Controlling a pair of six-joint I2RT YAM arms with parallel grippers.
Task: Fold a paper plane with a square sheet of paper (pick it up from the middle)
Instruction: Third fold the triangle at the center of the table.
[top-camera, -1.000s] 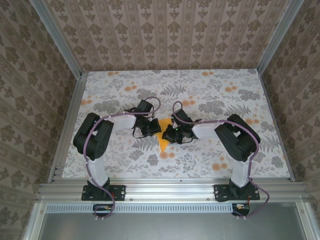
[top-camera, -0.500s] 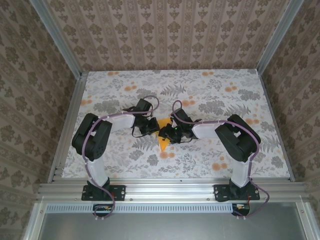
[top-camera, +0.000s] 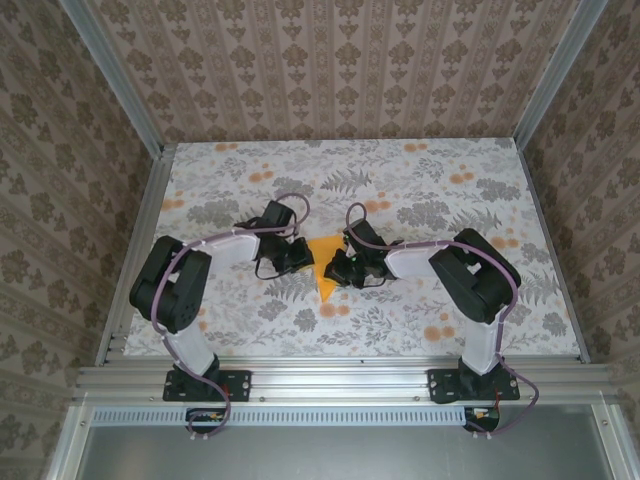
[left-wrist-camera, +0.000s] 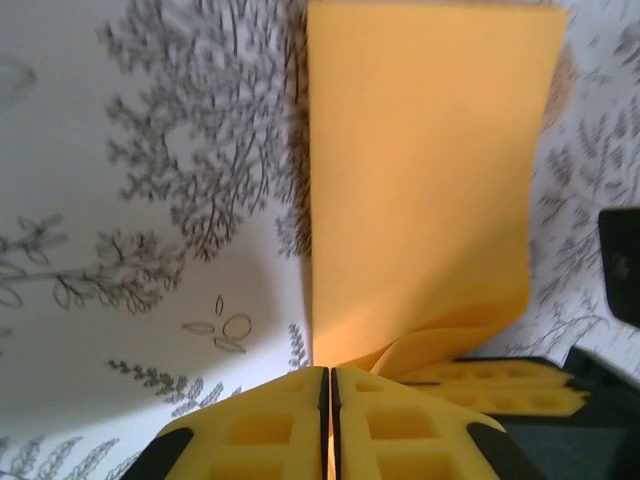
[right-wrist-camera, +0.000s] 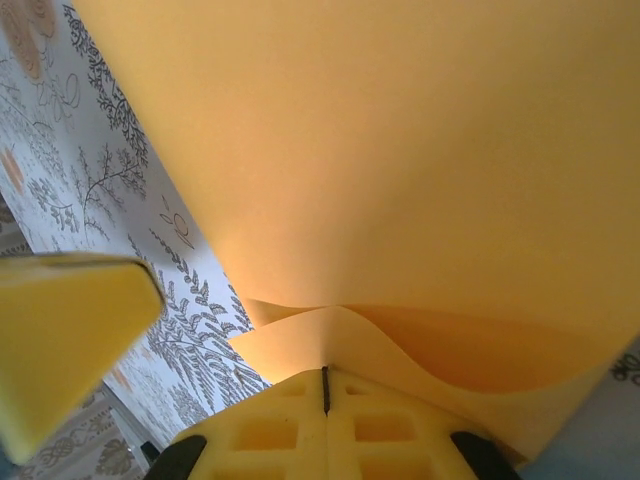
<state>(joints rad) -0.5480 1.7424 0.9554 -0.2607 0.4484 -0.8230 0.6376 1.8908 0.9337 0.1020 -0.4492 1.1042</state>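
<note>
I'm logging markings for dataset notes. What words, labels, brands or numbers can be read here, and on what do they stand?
None can be read. The orange paper is plain; the table cover and walls carry only floral prints; the left claw and right claw have bare yellow pads with no lettering.

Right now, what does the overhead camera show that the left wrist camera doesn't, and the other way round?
Overhead: the left arm and right arm reaching in from either side, the patterned walls, and the paper as a small pointed shape between them. Left wrist: the left gripper up close, its yellow fingers nearly shut above the paper. Both: the orange paper and the flowery table.
</note>
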